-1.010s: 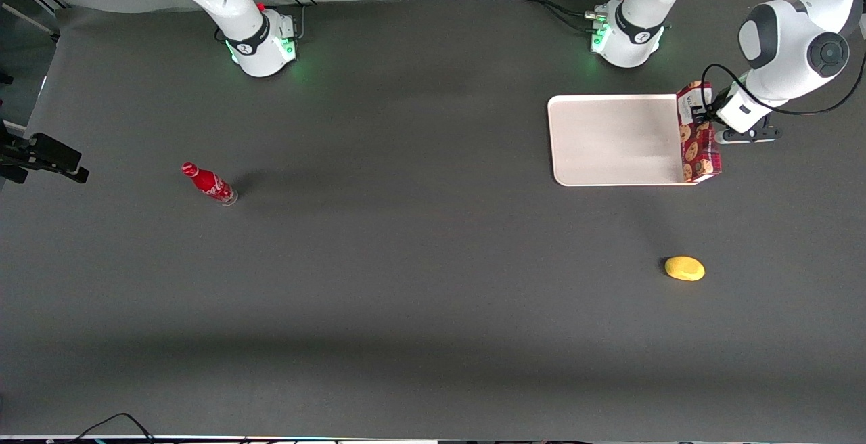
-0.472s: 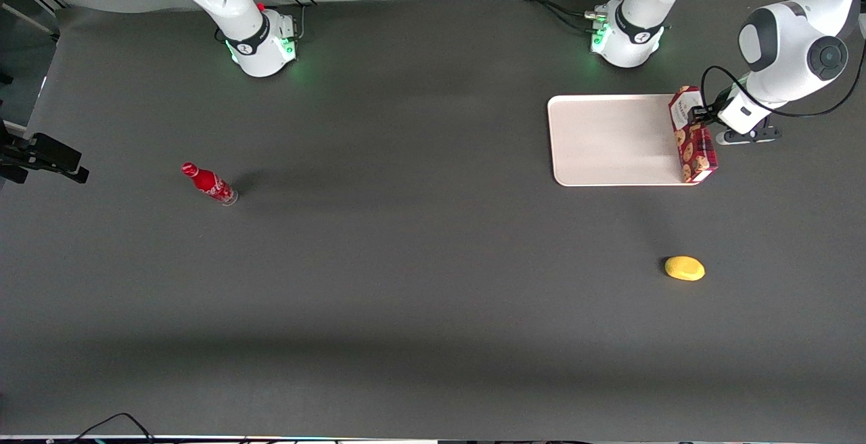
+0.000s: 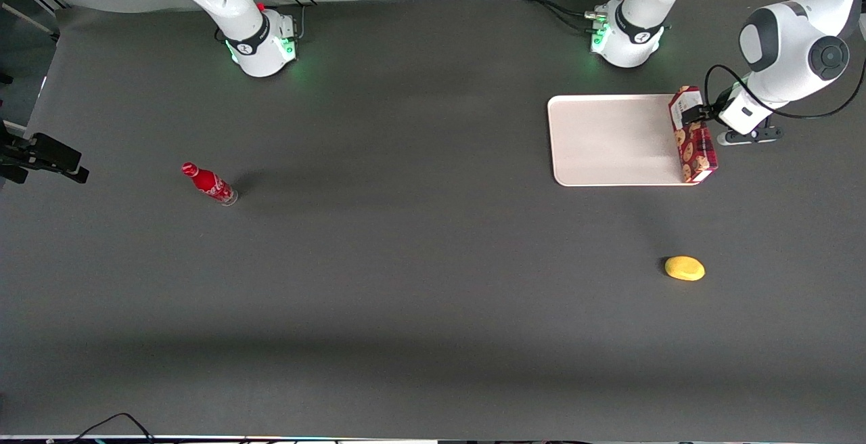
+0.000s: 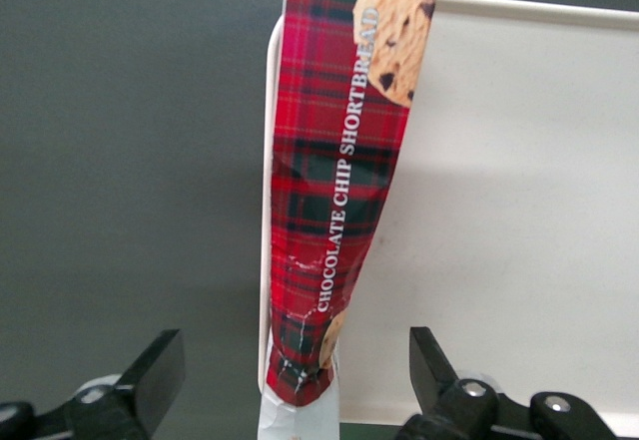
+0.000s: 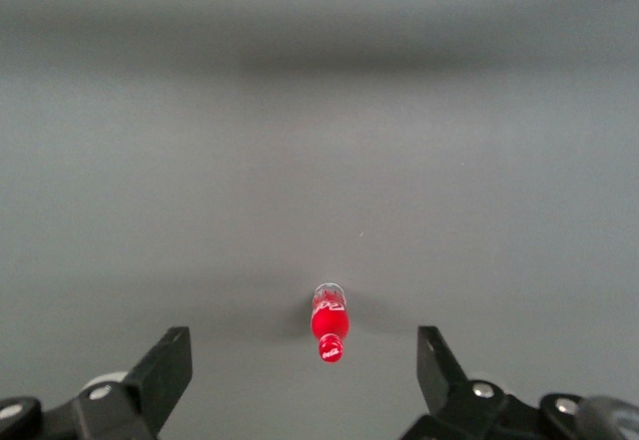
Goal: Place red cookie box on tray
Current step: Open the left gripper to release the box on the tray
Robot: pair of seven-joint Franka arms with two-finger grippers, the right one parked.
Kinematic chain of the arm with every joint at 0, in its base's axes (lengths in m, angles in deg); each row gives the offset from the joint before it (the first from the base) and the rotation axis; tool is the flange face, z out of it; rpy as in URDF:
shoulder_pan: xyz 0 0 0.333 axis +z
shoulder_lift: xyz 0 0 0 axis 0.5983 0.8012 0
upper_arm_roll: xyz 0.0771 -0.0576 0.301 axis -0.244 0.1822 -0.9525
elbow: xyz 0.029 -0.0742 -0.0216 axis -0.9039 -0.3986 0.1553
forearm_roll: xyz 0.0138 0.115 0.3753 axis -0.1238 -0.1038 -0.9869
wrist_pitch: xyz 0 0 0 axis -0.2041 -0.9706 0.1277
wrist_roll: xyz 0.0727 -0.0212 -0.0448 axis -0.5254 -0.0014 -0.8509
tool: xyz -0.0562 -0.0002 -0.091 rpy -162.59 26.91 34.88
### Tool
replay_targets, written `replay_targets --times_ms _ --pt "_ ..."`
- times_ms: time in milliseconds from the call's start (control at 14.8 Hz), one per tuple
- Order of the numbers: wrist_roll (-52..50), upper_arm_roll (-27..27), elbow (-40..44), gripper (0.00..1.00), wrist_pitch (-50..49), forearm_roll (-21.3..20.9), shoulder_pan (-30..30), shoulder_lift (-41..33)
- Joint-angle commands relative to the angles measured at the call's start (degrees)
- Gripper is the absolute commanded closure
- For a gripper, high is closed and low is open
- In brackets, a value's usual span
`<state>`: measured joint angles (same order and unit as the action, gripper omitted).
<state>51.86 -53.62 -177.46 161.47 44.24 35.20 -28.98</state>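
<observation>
**Cookie box at the tray's edge, fingers spread**

The desk (image 3: 406, 281) carried the tray (image 3: 612, 139) near the working arm's end. The red cookie box (image 3: 693, 136) stood on its long narrow side along the tray's short edge nearest that end, resting over the rim (image 4: 268, 161). The gripper (image 4: 295, 380) sat at the box's white label end, its fingers (image 4: 150, 365) spread wide and clear of the carton. A red bottle (image 3: 210, 183) stood toward the parked arm's end. A yellow fruit (image 3: 685, 268) lay nearer the front camera than the tray.
</observation>
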Motion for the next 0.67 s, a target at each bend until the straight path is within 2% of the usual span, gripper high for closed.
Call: replay_targets --times_ms 0,404,606 --pt "-1.73 0.02 4.35 0.0 -5.91 -1.29 -0.3 -0.97" --pt "-1.55 4.15 23.32 0.0 -24.37 -1.12 -0.74 -1.49" --pt "-1.64 6.42 31.59 0.0 -32.11 1.07 -2.58 -1.67"
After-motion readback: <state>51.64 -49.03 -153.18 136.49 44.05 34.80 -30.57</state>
